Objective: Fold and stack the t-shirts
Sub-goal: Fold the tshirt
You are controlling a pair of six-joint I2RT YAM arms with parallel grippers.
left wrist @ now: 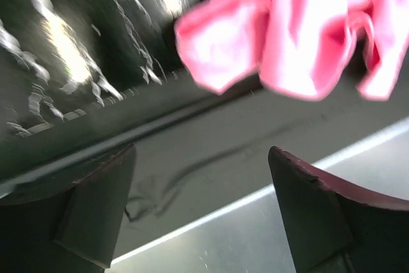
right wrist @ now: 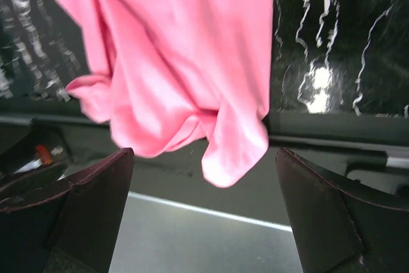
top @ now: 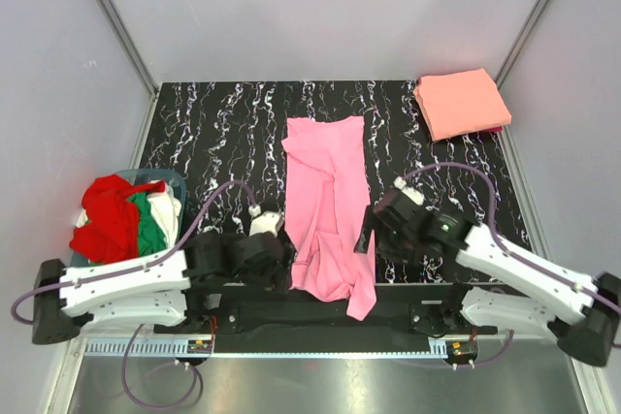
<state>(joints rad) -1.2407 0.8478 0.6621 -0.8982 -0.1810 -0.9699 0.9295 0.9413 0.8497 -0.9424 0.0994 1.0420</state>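
My left arm (top: pixel 126 283) and right arm (top: pixel 514 267) stretch inward, low. The left gripper (left wrist: pixel 203 153) and right gripper (right wrist: pixel 204 153) are both spread wide — nothing between their fingers.

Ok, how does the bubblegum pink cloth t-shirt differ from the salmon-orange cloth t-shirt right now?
The bubblegum pink cloth t-shirt lies stretched out long in the middle of the black marbled table; the salmon-orange cloth t-shirt is folded into a compact square at the far right corner. The pink one is rumpled at its near end, which hangs over the table's edge; the orange one lies flat and neat. Both are plain, unprinted cloth.
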